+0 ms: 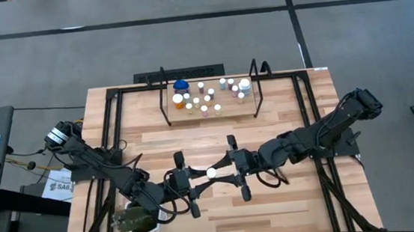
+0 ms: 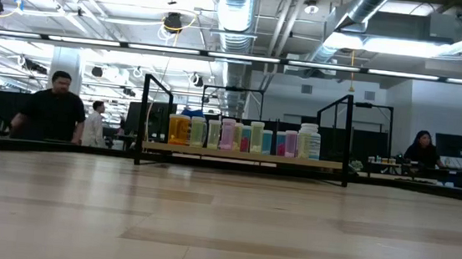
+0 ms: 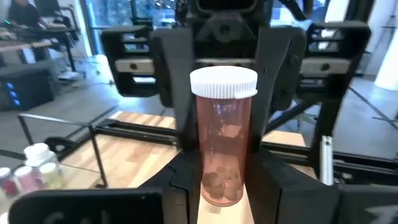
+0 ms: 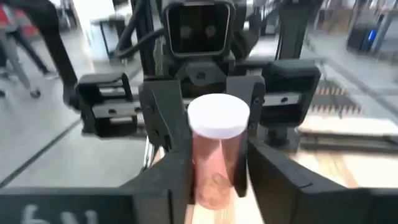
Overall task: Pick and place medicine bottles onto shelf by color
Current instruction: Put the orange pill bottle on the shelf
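High view: a pink bottle (image 1: 211,173) is clamped by the closed left gripper (image 1: 201,178) – well short of the shelf (image 1: 214,112). The right gripper (image 1: 223,169) is seen just parting. Incomplete release – the bottle could be tugged askew.

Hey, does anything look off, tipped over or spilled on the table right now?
Nothing spilled or tipped. The one unusual thing: a pink bottle is in mid-air over the table's middle, between the left gripper and right gripper, a handover. Bottles on the shelf stand upright.
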Controlling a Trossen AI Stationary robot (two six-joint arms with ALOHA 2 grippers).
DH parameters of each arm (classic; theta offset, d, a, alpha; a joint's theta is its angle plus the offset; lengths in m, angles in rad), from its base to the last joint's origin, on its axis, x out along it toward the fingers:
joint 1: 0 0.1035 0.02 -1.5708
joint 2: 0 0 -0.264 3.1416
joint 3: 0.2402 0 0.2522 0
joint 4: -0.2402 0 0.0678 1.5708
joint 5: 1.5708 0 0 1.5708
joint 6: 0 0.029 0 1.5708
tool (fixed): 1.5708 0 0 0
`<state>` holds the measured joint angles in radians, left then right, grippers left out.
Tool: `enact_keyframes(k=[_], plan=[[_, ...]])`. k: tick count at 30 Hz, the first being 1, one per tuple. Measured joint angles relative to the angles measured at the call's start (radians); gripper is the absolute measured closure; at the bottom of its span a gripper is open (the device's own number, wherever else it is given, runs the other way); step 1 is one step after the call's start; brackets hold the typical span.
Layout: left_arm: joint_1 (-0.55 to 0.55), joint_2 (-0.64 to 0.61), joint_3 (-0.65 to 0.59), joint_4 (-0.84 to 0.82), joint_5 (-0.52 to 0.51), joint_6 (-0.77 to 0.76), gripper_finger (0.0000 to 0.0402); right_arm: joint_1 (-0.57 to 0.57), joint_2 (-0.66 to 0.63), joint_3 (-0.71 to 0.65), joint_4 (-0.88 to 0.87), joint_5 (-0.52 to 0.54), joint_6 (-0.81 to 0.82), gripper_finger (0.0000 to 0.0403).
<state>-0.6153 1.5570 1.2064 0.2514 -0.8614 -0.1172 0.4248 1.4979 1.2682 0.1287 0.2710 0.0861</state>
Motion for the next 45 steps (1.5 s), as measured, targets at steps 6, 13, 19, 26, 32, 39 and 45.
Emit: enact_keyframes(k=[6,13,19,26,32,39,45], plan=[[-0.001,0.000,0.000,-0.036,0.131,-0.079,0.0325,0.001,-0.001,0.190,-0.487,-0.038,0.120,0.0170],[0.011,0.000,0.000,-0.205,0.405,-0.333,0.0323,-0.008,0.055,0.372,-0.769,-0.251,0.327,0.0148],[0.014,0.000,0.000,-0.298,0.477,-0.481,0.0323,0.003,0.169,0.424,-0.786,-0.410,0.325,0.0148],[0.000,0.015,0.000,-0.310,0.541,-0.559,0.0322,0.005,0.287,0.525,-0.796,-0.438,0.234,0.0148],[-0.005,0.053,-0.002,-0.295,0.556,-0.574,0.0322,-0.002,0.351,0.622,-0.807,-0.445,0.195,0.0148],[-0.009,0.058,0.000,-0.255,0.531,-0.541,0.0322,-0.009,0.372,0.656,-0.844,-0.451,0.191,0.0148],[-0.013,0.058,0.000,-0.224,0.527,-0.503,0.0322,-0.007,0.373,0.656,-0.849,-0.453,0.193,0.0148]])
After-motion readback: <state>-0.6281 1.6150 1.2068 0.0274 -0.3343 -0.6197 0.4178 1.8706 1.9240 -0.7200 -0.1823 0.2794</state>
